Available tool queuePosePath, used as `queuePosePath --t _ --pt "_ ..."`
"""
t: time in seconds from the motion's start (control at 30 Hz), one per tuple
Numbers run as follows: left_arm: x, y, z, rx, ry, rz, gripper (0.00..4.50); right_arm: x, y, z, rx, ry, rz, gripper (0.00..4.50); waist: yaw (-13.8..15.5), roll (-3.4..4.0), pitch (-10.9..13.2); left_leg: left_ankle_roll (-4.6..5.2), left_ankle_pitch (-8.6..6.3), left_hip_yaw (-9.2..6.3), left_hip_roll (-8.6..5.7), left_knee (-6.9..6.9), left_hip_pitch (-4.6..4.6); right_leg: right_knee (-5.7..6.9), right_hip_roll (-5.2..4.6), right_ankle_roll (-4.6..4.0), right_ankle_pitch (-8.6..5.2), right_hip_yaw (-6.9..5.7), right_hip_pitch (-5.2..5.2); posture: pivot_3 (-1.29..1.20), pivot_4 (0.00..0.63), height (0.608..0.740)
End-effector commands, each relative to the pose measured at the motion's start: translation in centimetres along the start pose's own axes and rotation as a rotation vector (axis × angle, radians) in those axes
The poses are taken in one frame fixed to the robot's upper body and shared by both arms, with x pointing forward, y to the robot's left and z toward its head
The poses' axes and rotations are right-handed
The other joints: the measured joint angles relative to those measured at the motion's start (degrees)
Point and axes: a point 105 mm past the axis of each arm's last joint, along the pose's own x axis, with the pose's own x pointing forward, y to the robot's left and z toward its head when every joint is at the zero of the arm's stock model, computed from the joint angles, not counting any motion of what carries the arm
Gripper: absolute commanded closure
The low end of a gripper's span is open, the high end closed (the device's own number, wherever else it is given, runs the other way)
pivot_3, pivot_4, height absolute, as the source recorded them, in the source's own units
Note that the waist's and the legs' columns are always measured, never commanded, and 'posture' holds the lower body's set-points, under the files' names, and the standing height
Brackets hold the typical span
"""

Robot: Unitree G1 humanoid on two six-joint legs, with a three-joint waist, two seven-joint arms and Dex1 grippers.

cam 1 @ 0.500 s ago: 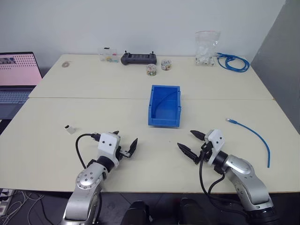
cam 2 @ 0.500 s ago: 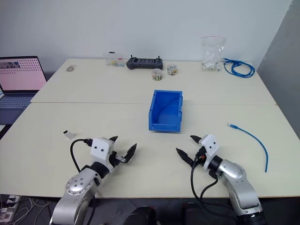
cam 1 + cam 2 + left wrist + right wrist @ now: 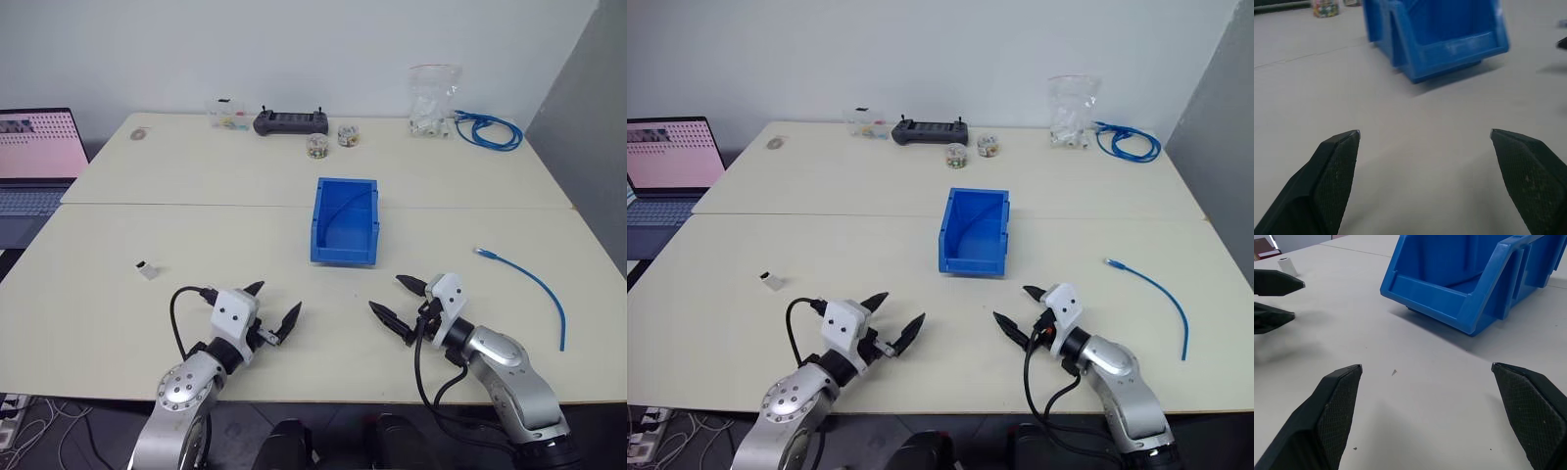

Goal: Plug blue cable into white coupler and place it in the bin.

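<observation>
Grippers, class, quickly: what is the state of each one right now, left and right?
Left gripper: open, holding nothing, above the table.
Right gripper: open, holding nothing, above the table.

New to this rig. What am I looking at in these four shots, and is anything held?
A humanoid robot with two arms, each ending in a two-fingered black gripper. Two pictures come from its head camera, looking down over a pale table. The other two come from wrist cameras, looking out between each gripper's fingers.

The left gripper and right gripper are both open and hold nothing. The blue bin sits mid-table. The white coupler lies to the left, the blue cable to the right. Along the far edge are a black controller, small jars, a clear bag and a coiled blue cable. A laptop stands at the left.
</observation>
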Motion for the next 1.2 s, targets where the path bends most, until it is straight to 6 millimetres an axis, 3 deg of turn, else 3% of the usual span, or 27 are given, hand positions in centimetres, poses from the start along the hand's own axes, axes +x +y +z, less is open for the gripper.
queuePosePath --t 0.03,0.43,0.57,0.67,0.87,1.07,1.2 --pt "-0.5 -0.3 1.4 0.002 -0.055 -0.068 0.03 -0.2 -0.1 1.0 -0.032 -0.037 -0.006 0.00 0.0 0.00 0.0 0.00 0.00 0.00 0.00 0.00 0.00 0.00 0.00 0.00 0.00 0.00 0.00 0.00 0.150 0.740" --pt "0.2 -2.0 3.0 0.032 -0.034 -0.380 0.03 -2.8 -1.8 3.6 -0.060 -0.074 -0.095 0.00 0.5 0.02 0.0 0.01 0.00 0.03 0.00 0.00 -0.01 -0.02 0.02 0.01 0.00 0.02 -0.01 0.00 0.150 0.740" --pt "1.6 -2.2 4.7 0.137 -0.046 -0.451 0.03 -5.1 -5.5 4.0 -0.076 -0.020 -0.240 0.00 0.8 0.03 0.0 0.01 0.00 0.08 -0.02 0.01 -0.03 -0.04 0.02 0.04 0.02 0.05 0.00 0.00 0.150 0.740" --pt "3.2 -2.8 5.9 0.187 -0.047 -0.505 0.03 -7.8 -10.4 3.1 -0.070 0.080 -0.400 0.00 0.9 0.02 0.0 0.01 0.00 0.12 -0.04 0.02 -0.03 -0.05 0.02 0.05 0.02 0.07 0.01 0.00 0.150 0.740" --pt "4.5 -4.5 6.2 0.240 -0.030 -0.616 0.03 -12.4 -17.7 2.4 -0.044 0.182 -0.602 0.00 0.4 0.05 0.0 0.04 -0.01 0.51 0.03 -0.02 0.05 -0.03 0.07 -0.02 0.08 0.31 -0.01 0.00 0.150 0.740" --pt "5.2 -5.9 6.0 0.256 -0.032 -0.681 0.03 -14.7 -21.1 0.5 0.035 0.287 -0.677 0.00 0.3 0.06 0.1 0.08 0.00 0.79 0.02 0.02 0.09 -0.01 0.07 -0.11 0.16 0.38 0.02 0.00 0.150 0.740" --pt "5.5 -6.1 6.1 0.258 -0.044 -0.683 0.03 -15.7 -22.0 -1.1 0.057 0.381 -0.686 0.00 0.3 0.07 0.1 0.08 0.00 0.83 0.02 0.03 0.09 -0.01 0.08 -0.13 0.18 0.40 0.01 0.00 0.150 0.740"
